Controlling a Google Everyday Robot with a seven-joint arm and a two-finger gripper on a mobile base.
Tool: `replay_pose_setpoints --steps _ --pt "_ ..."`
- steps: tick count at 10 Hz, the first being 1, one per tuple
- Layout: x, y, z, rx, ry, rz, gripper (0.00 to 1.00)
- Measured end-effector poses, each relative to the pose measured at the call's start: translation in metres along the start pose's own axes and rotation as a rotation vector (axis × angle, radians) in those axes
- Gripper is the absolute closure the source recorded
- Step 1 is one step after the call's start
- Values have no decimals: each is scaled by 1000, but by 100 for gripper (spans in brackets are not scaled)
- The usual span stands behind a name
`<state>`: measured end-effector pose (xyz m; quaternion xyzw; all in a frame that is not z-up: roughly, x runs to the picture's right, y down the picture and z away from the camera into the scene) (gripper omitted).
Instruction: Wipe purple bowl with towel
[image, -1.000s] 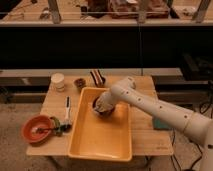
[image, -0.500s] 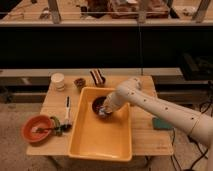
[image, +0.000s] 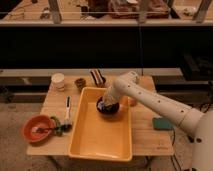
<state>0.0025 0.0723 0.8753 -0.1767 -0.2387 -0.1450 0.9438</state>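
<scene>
Wooden worktop (image: 145, 132) carries a yellow tub (image: 95, 135) at centre. Purple bowl (image: 109, 107) sits inside the tub in its far half, slightly right of the middle. White arm (image: 155, 102) reaches in from the right and bends down over the tub; gripper (image: 106, 104) is directly over the bowl, down at its rim on the left side, with something pale, seemingly the towel (image: 103, 105), at its tip inside the bowl. Cannot tell how the jaws stand: they are hidden against the bowl. Left of the tub: orange bowl (image: 37, 128) with a utensil across it, near the front edge. Far edge: white cup (image: 58, 81), small brown cup (image: 80, 83), striped object (image: 97, 77). Right of the tub: teal sponge (image: 163, 124), well apart from the gripper
</scene>
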Motion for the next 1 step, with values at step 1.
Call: replay_pose_setpoints --steps 1 --pt "-3 1 3 -2 -17 2 100"
